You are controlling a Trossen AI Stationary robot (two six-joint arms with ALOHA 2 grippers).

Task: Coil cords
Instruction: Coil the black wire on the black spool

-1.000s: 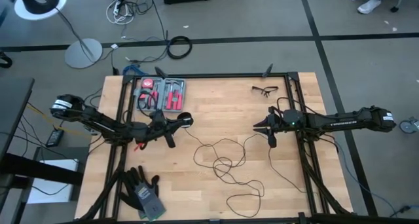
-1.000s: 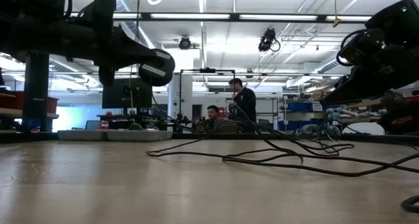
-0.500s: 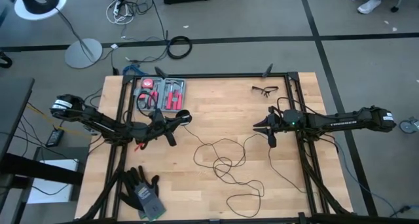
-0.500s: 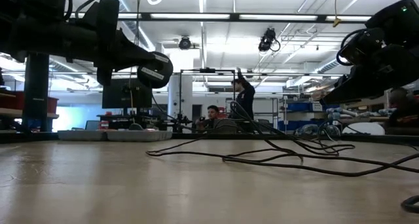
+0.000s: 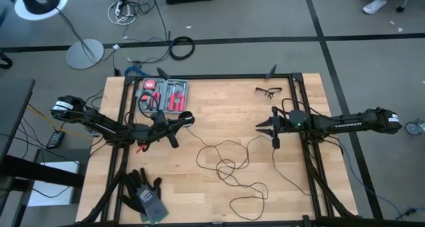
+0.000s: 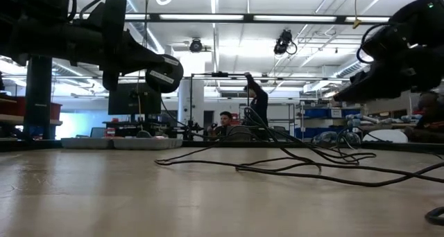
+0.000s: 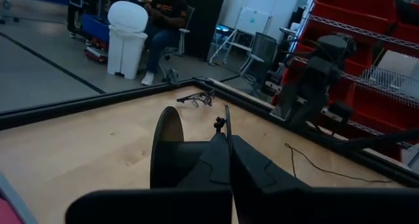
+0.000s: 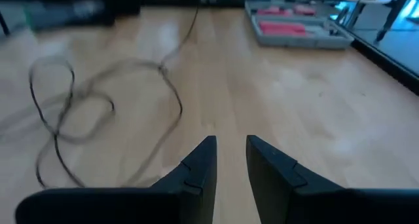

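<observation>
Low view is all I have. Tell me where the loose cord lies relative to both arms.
Observer: From above, the cord lies tangled mid-table, between the left gripper and the right gripper.
Operator: Report what the left one holds.
Observer: Its jaws are shut on the puck at the cord's end, held off the wood, and the cord trails from it to the tangle.
Operator: Now the right.
Observer: In the right wrist view its jaws stand open with nothing between them, over bare wood of the table, and the tangle lies ahead of it.
</observation>
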